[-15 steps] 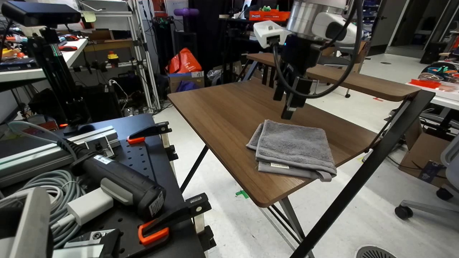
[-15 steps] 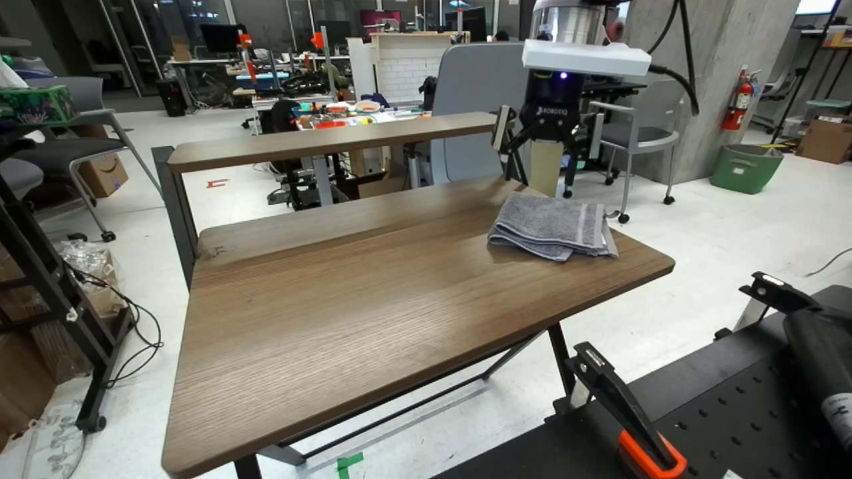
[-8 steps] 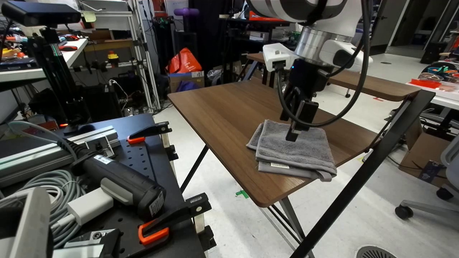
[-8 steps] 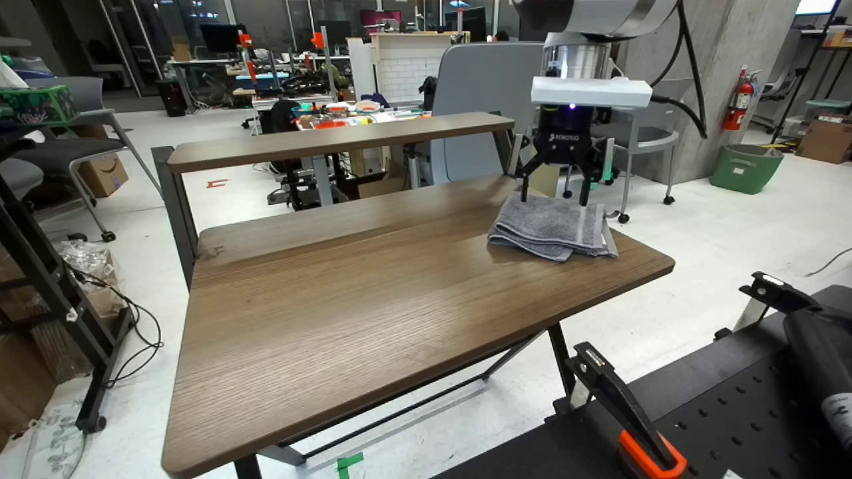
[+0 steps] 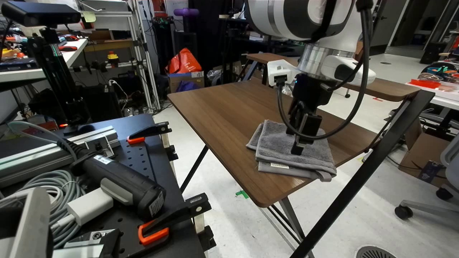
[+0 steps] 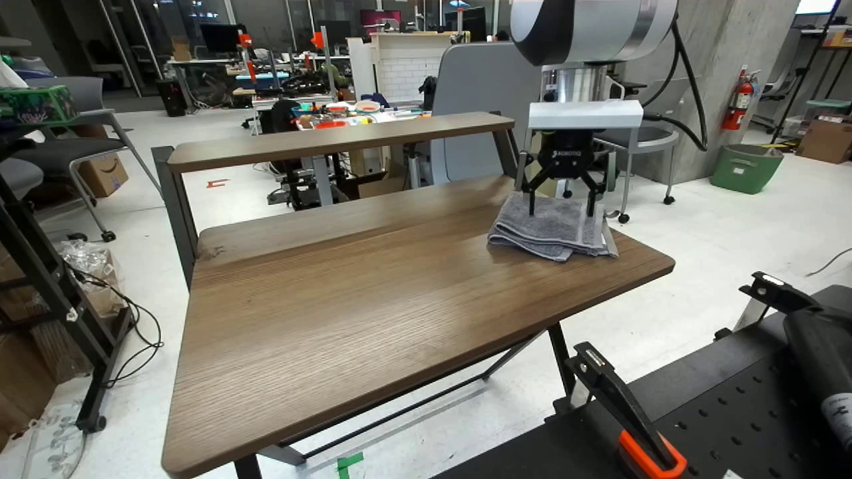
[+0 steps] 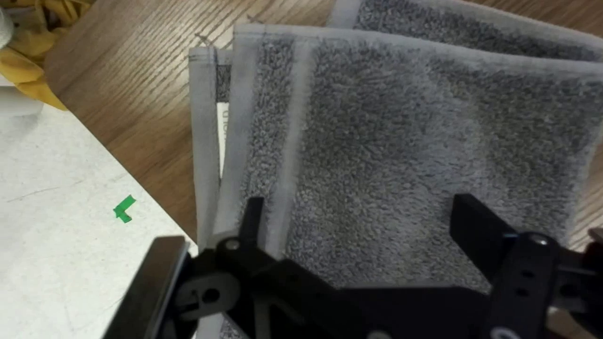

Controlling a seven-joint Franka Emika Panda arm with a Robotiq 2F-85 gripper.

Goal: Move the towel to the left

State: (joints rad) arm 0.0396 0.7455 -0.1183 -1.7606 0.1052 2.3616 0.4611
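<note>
One brown tabletop [image 6: 333,299], with a broad run of wood extending, in an exterior view, toward the left-hand short edge: probably the direction of travel. Raised along one long edge, a shelf [image 6: 339,138], probably leaving less headroom on that side. On the wood near the right-hand short edge, a grey folded towel [image 6: 558,226], with one looped corner apparently past that edge. By judgement light, limp, hard to damage and little prone to slip, with some risk of layers sliding apart, or of only the top one rising under a shallow pinch. Best hold: a deep bunch of plush near the middle, through every layer. Astride that plush in the wrist view, the gripper [image 7: 358,207], with jaws wide and nothing pinched; fingertips [image 7: 471,214] in uncertain contact with the pile. Smallest, a white label [image 5: 279,166] on a lower layer: poor purchase.
</note>
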